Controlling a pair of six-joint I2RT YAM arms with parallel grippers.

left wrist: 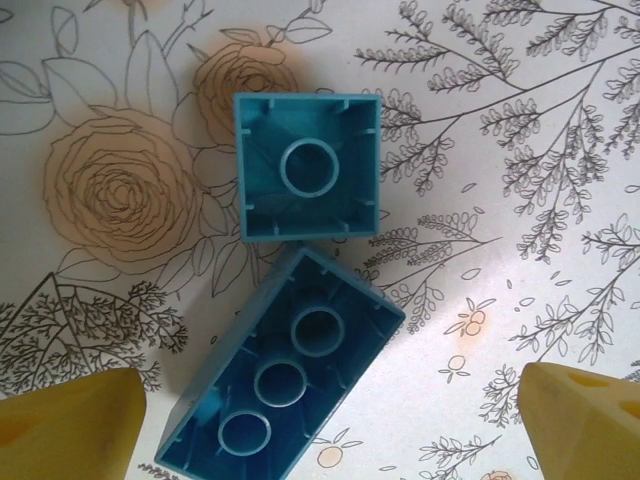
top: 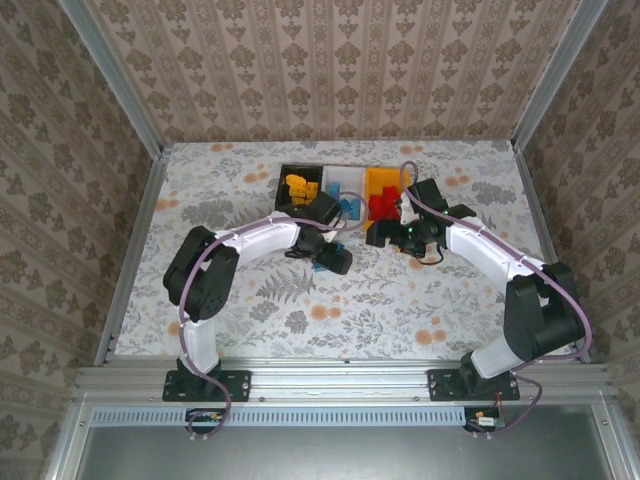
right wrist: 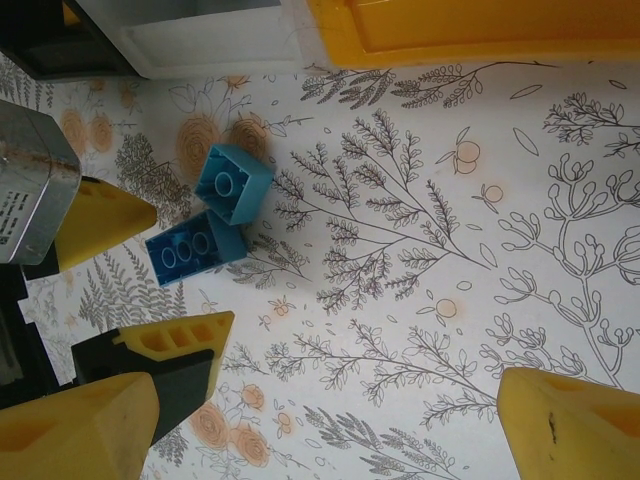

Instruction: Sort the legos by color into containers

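- At the far left of the row, the black bin (top: 282,178) holds orange-yellow bricks (top: 298,186).
- The left gripper (left wrist: 325,430) hangs spread wide and empty over the floral table (left wrist: 520,150). Its yellow fingertips (left wrist: 70,425) flank the near end of a long blue brick (left wrist: 285,375).
- That brick lies hollow side up, one corner against a square blue brick (left wrist: 308,165) (also inverted). Both rest on the table just short of the bins.
- The step in hand looks to be lifting the long brick for the white bin (top: 345,178), where blue pieces (top: 350,205) already lie. The brick sits slanted to the jaws, so a clean grasp calls for turning the wrist until the pads close across its narrow width. The descent should not nudge the square neighbour.
- Right of the white bin, the orange-yellow bin (top: 377,176) carries red bricks (top: 382,205).
- The right gripper (right wrist: 325,425), likewise parted wide with nothing in it, hovers close on the right. It crowds the short path to the bins and could be clipped during the carry.
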